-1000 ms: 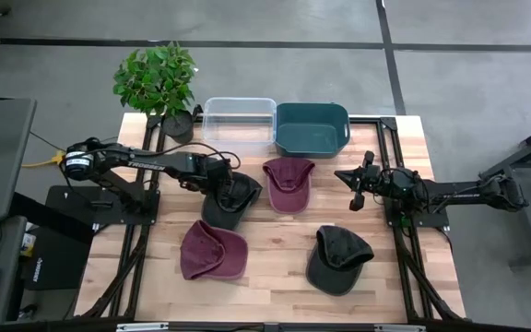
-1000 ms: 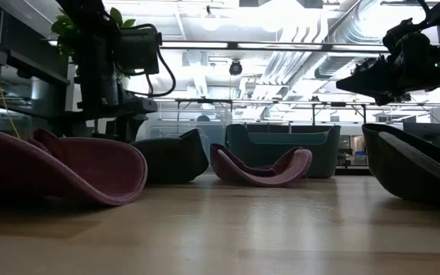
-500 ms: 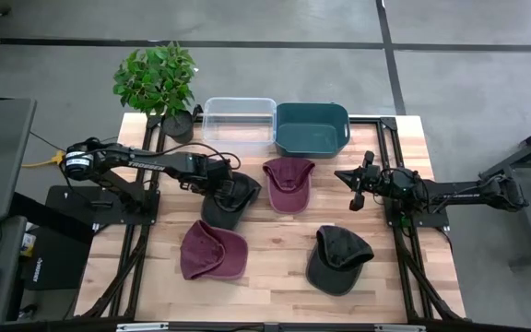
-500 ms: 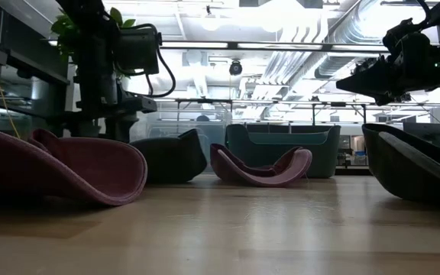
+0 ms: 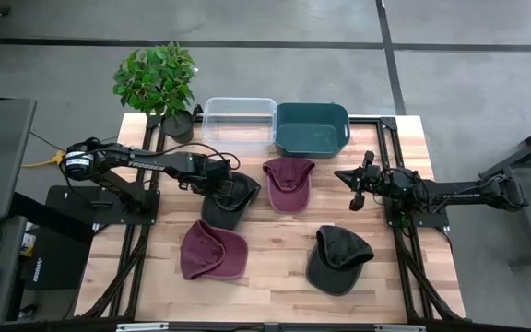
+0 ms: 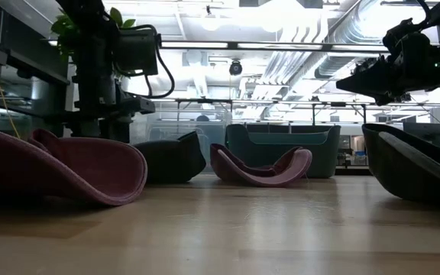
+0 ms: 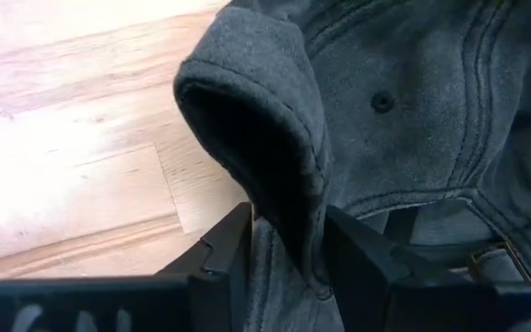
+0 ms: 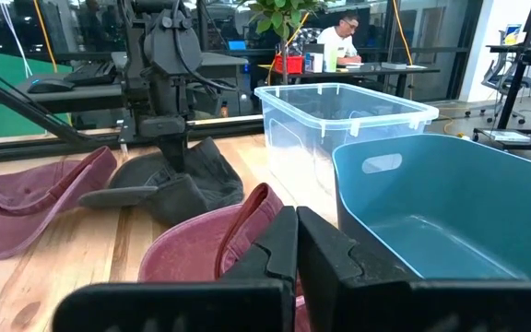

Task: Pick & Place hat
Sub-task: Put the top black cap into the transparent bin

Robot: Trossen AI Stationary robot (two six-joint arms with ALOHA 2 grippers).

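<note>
A dark grey hat (image 5: pixel 229 201) lies on the wooden table left of centre, with my left gripper (image 5: pixel 223 187) down on it and shut on its cloth (image 7: pixel 289 263). In the low view it sits as a dark mound (image 6: pixel 170 159) below the left arm. A maroon hat (image 5: pixel 289 183) rests open side up to its right. A second maroon hat (image 5: pixel 212 251) and another dark hat (image 5: pixel 339 260) lie nearer the front edge. My right gripper (image 5: pixel 358 190) hangs shut above the table's right side, with nothing in it (image 8: pixel 296 244). My left gripper pinches a raised fold of the grey hat's crown (image 7: pixel 279 175) between its two fingers (image 7: pixel 224 254). The fold stands up as a ridge in the gap. The fingers come from above, pointing down. The rest of the hat lies on the table.
A clear plastic bin (image 5: pixel 240 120) and a teal bin (image 5: pixel 312 127) stand side by side at the far edge. A potted plant (image 5: pixel 159 81) stands at the far left corner. Bare wood shows between the hats at the centre front. A person sits in the room beyond (image 8: pixel 344 37).
In the low view the grey hat's raised side has drawn in and sunk a little under my left gripper. Both arms have kept their places.
</note>
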